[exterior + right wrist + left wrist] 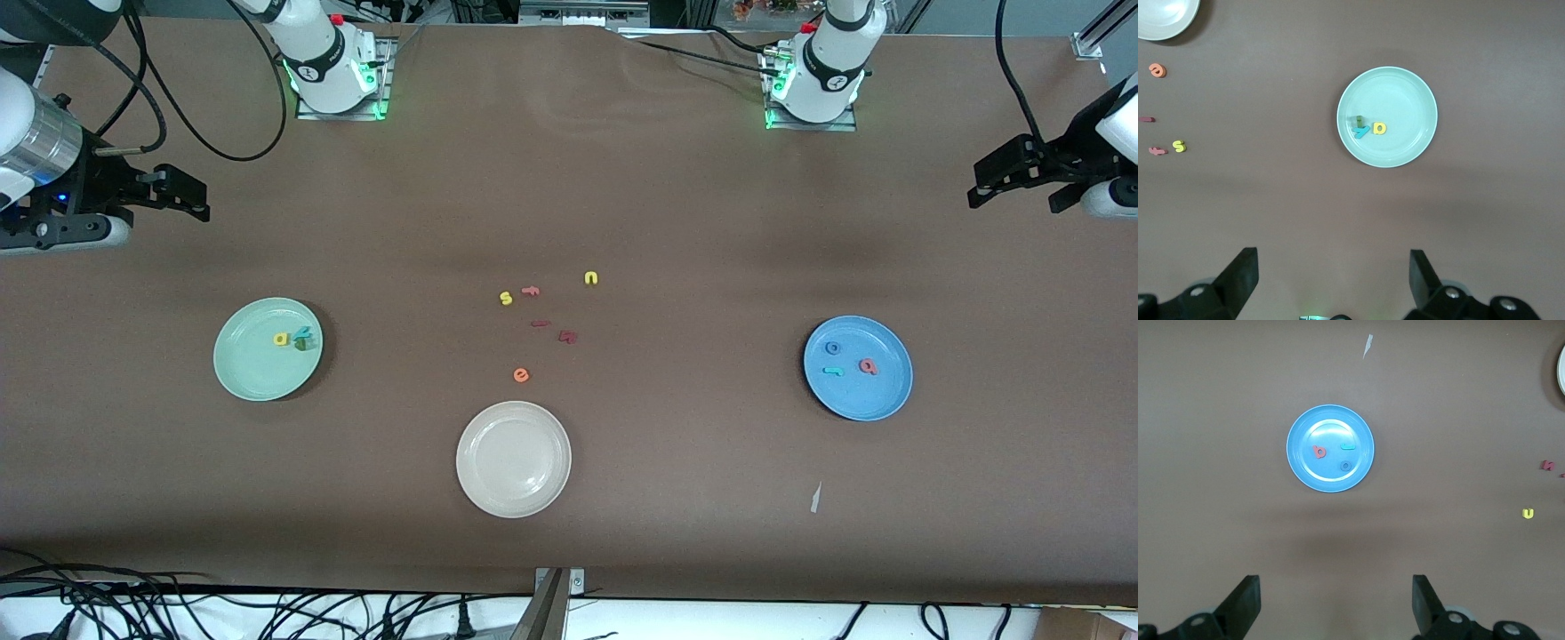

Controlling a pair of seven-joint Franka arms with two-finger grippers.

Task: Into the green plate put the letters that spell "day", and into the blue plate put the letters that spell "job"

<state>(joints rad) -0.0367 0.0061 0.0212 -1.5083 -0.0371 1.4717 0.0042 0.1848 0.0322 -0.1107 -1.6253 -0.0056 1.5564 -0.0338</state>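
Looks like this one's basically wrapped up, as far as I can see. The green plate (267, 349) sits toward my right arm's end of the desk (676, 213) and has three letters bunched together in it: the yellow "a" (282, 339), the teal "y" (305, 335) and the dark green "d" (301, 345), the last two touching or overlapping. The blue plate (858, 368) toward my left arm's end also holds three, spread a bit apart: the blue "o" (833, 348), the teal "j" (833, 371) and the salmon-pink "b" (868, 365).

So "day" and "job" both look sorted, nothing left to move by my reckoning.

Leftovers on the bare desk between the plates, six of them: yellow "s" (506, 299), salmon-pink "f" (531, 291), yellow "n" (591, 278), two dark red letters (567, 336), orange "e" (521, 375). Plus one cream-white plate (513, 459), empty, so three plates total.

My left pincer (1336, 603) and right pincer (1333, 280) are both spread wide, holding nothing, each hanging high over the desk at its own end, just waiting.
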